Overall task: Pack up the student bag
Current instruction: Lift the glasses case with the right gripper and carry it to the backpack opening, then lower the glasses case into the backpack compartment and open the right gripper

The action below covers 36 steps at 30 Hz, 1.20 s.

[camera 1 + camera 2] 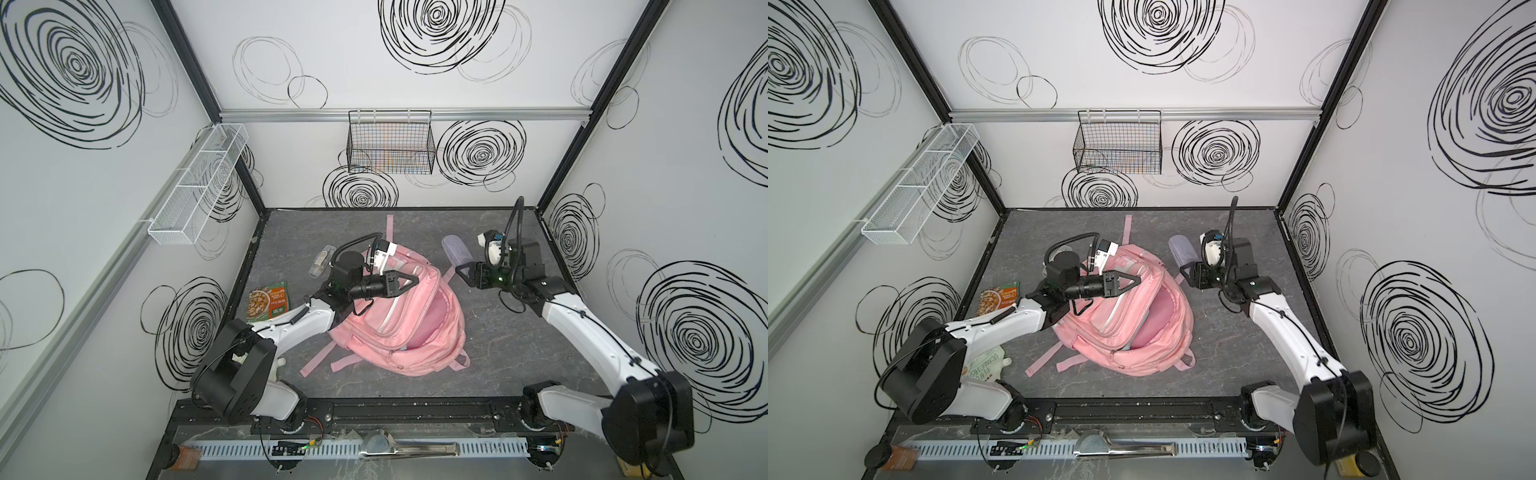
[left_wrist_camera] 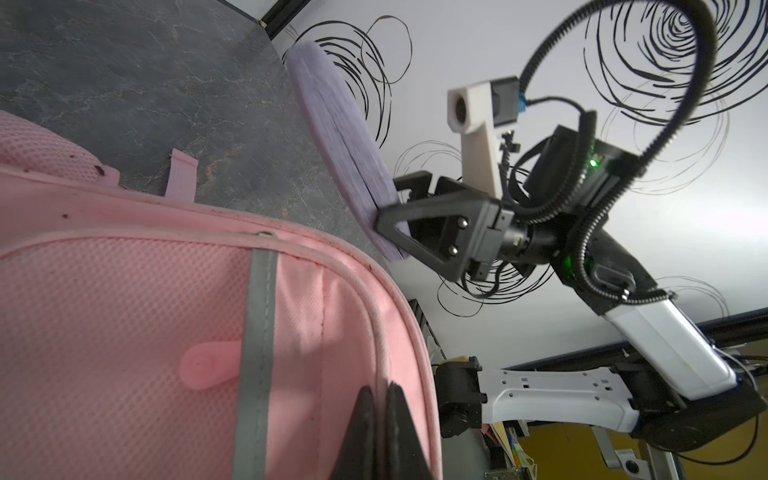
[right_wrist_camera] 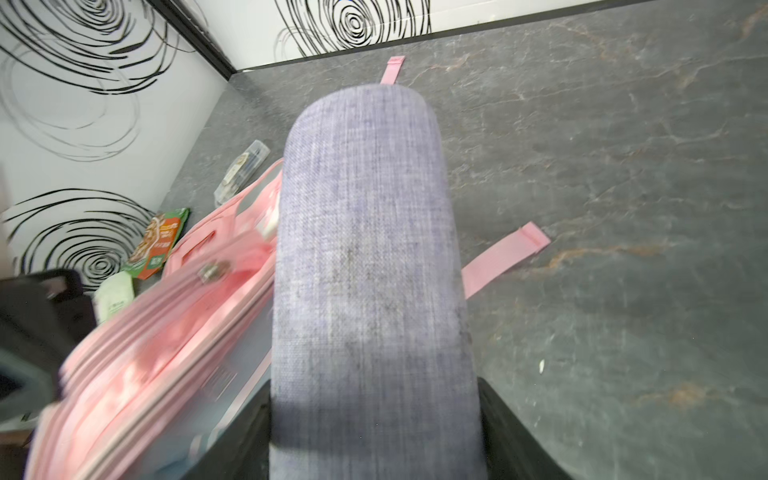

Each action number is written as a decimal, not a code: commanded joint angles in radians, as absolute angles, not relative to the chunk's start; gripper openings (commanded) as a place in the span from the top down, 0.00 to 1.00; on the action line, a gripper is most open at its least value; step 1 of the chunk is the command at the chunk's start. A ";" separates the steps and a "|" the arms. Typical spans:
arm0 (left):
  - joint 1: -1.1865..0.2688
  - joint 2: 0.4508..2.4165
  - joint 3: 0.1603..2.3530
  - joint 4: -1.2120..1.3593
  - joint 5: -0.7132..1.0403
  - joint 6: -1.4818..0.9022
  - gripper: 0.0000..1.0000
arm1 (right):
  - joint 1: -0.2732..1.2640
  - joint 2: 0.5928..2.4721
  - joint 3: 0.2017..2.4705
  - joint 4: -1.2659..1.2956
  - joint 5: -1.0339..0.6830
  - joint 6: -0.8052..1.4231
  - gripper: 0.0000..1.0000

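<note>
We find the pink fabric backpack (image 1: 415, 332) (image 1: 1142, 328) lying at the centre of both top views on the dark grey marbled tabletop (image 1: 519, 353), its main compartment gaping open. The left gripper (image 1: 417, 281) (image 2: 380, 390) has its jaws together, pinched on the backpack's upper rim. The right gripper (image 1: 460, 270) (image 3: 374, 415), right of centre, is clamped on one end of an oblong lilac woven-fabric pouch (image 1: 455, 251) (image 3: 365, 249), near the backpack's upper right. A green-and-orange snack packet (image 1: 269, 305) and a clear plastic case (image 1: 321, 261) lie left of the backpack.

Student bag (image 1: 415, 332), snack packet (image 1: 269, 305) on table (image 1: 519, 345)
</note>
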State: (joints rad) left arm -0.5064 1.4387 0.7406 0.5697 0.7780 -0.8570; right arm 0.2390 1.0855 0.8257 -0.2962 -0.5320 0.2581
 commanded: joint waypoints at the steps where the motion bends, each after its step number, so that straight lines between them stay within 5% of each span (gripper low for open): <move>1: -0.473 1.408 0.731 0.709 0.763 -0.894 1.00 | 0.286 0.938 0.757 -0.349 -0.498 0.363 0.59; 8: -0.465 1.393 0.729 0.703 0.757 -0.881 1.00 | 0.424 0.749 0.661 -0.448 -0.480 0.516 0.62; 16: -0.479 1.378 0.726 0.704 0.753 -0.861 1.00 | 0.611 0.829 0.602 -0.289 -0.413 0.611 0.63; 22: -0.485 1.377 0.723 0.708 0.751 -0.861 1.00 | 0.626 0.917 0.566 -0.246 -0.399 0.638 0.62; 31: -0.489 1.386 0.723 0.725 0.761 -0.876 1.00 | 0.620 0.809 0.487 -0.253 -0.383 0.622 0.63; 36: -0.506 1.392 0.720 0.725 0.755 -0.874 1.00 | 0.620 0.942 0.555 -0.184 -0.419 0.580 0.62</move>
State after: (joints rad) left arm -0.4915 1.4136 0.7139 0.6006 0.7460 -0.8757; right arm 0.6170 0.8776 0.5030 -0.2604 -0.4004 0.6121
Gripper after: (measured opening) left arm 0.077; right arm 0.636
